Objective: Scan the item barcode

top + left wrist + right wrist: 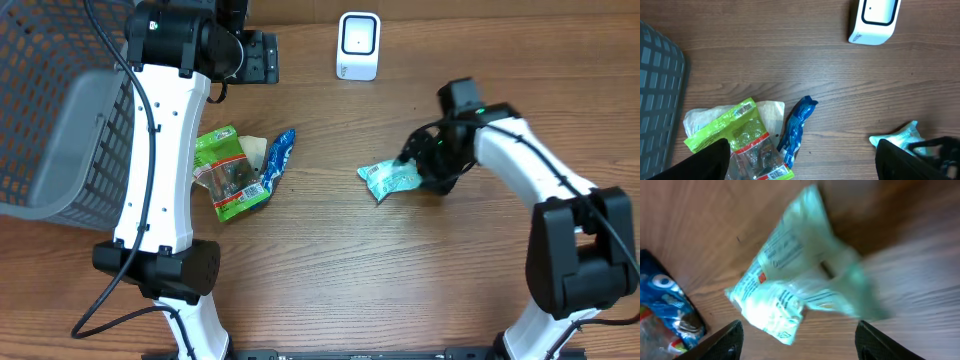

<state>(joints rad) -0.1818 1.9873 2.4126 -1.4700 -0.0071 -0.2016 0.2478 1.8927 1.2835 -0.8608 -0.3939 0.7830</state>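
right gripper [799, 328]: open, its two fingers wide apart at the lower corners of the wrist view, gripping nothing; low over the table [330, 280], just beside the item
mint packet [785, 280]: the task item; lies flat-ish on the wood right of the table centre, nearer the right edge than the left; crumpled, one end puffed up; in front of the open fingers, contact with either one can't tell (blurred)
print: small text and a red mark on the upper face; barcode not made out
handling (judgement): light, soft crinkly film, likely slippery; will fold and sag when lifted; contents can't tell
where to hold (judgement): pinch a flat sealed end or a side edge and leave the printed face free; a squeeze across the middle would crease or cover the code
scanner [358, 45]: white, upright at the far edge, about mid-table; well apart from the mint packet
step (judgement): item not yet held, scan not yet done
left gripper [802, 160]: open, empty, up over the far-left part of the table, looking down on the pile
pile: green packet [225, 165], blue packet [280, 158], pale pouch [255, 148], touching one another, left of centre, well apart from the mint packet
basket [60, 130]: grey mesh, at the left edge
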